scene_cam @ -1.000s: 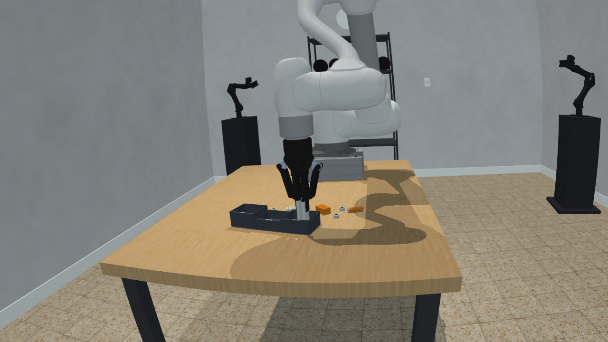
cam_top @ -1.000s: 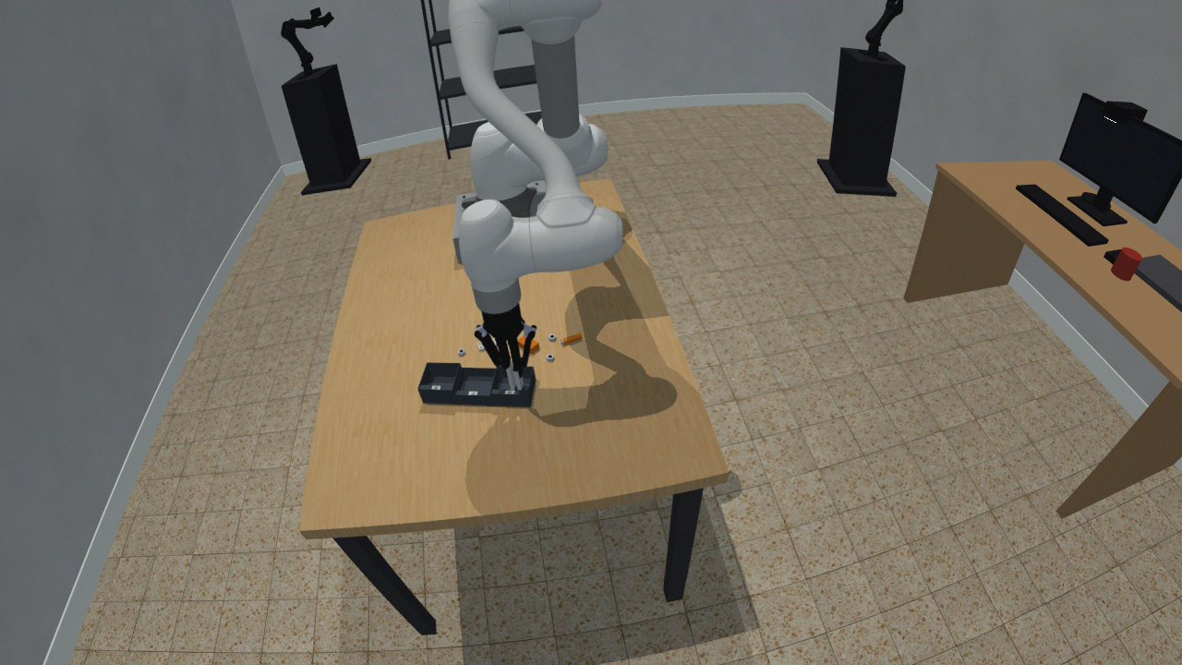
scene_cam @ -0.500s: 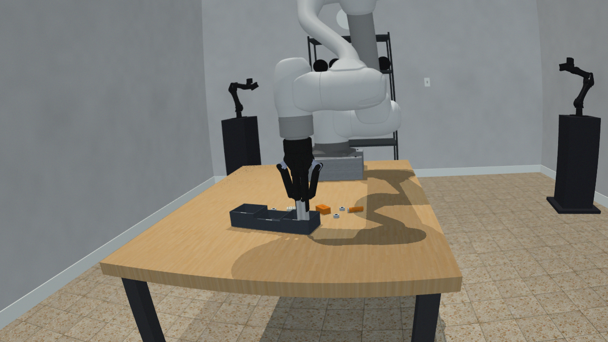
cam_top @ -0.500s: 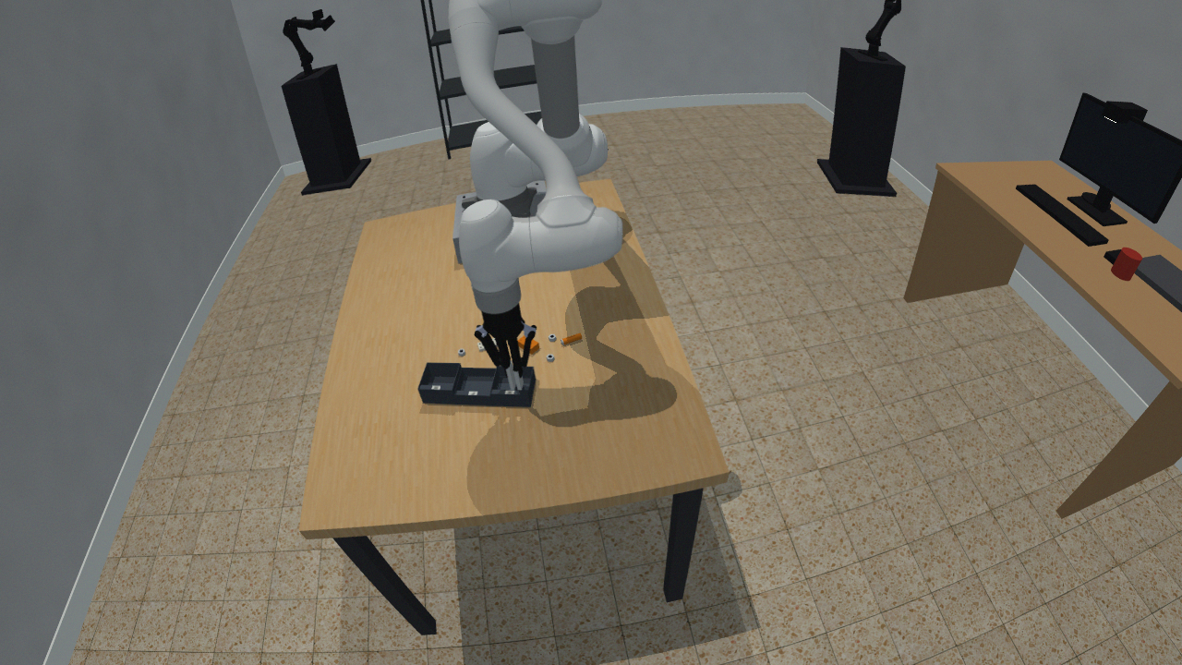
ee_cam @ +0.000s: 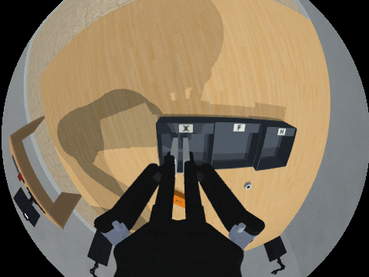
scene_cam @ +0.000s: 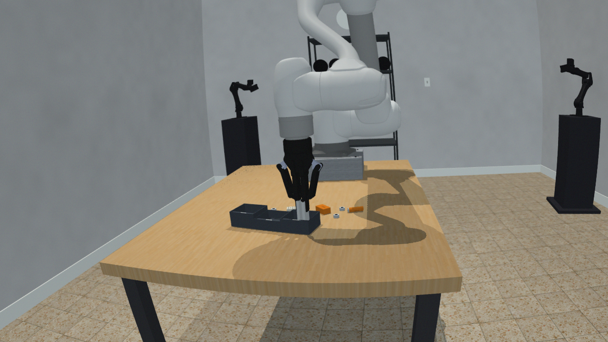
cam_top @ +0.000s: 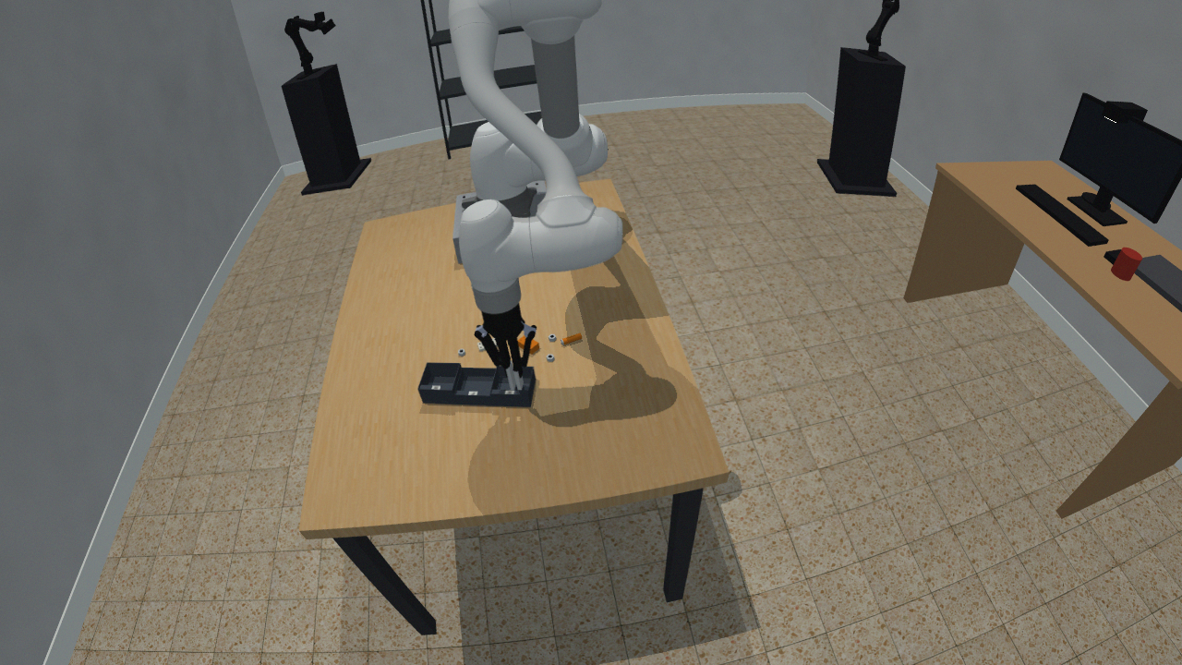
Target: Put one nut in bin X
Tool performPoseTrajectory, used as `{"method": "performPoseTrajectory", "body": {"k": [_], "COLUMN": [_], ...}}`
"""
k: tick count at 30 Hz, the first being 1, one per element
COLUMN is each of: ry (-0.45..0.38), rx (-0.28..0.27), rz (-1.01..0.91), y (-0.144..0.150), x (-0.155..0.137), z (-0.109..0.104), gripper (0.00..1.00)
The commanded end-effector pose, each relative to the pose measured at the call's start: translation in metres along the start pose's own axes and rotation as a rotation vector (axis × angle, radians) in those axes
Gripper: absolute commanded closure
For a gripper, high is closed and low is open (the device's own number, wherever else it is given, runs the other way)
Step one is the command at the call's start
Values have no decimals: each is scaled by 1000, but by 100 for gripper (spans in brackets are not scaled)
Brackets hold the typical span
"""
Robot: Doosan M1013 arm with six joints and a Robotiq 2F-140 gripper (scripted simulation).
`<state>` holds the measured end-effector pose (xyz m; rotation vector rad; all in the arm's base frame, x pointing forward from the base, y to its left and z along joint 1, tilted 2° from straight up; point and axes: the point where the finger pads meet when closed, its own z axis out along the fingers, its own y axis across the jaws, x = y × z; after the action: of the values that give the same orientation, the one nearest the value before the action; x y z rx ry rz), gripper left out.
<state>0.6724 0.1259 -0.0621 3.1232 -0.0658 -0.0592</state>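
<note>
The gripper (scene_cam: 302, 215) points straight down, and its light finger pads reach inside the bin marked X (ee_cam: 163, 140). The fingers are pressed nearly together, with only a thin slit between them. No nut is visible in that slit, so the gripper seems to hold nothing.

In the exterior view the X bin is the right end of a dark row of three bins (scene_cam: 255, 221) on the table (scene_cam: 204, 255); the other two are marked F and H. What lies on the floor of the X bin cannot be seen behind the fingers.

The nuts are small and grey and lie on the table on the far side of the row. One nut (scene_cam: 336, 215) is right of the bins, another nut (scene_cam: 341, 208) lies just beyond it, and a third nut (scene_cam: 274, 208) is behind the middle bin. An orange block (scene_cam: 323, 208) and a thin orange piece (scene_cam: 356, 208) lie near the right nuts.
</note>
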Motion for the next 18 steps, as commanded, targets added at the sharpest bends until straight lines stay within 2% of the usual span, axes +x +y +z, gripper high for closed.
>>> {"method": "performPoseTrajectory", "body": {"k": [1, 6, 18], "ry": [0, 0, 0], "rx": [0, 0, 0], "rz": [0, 0, 0], "y": [0, 0, 0], "x": [0, 0, 0], "z": [0, 0, -16], "gripper": [95, 95, 95]}}
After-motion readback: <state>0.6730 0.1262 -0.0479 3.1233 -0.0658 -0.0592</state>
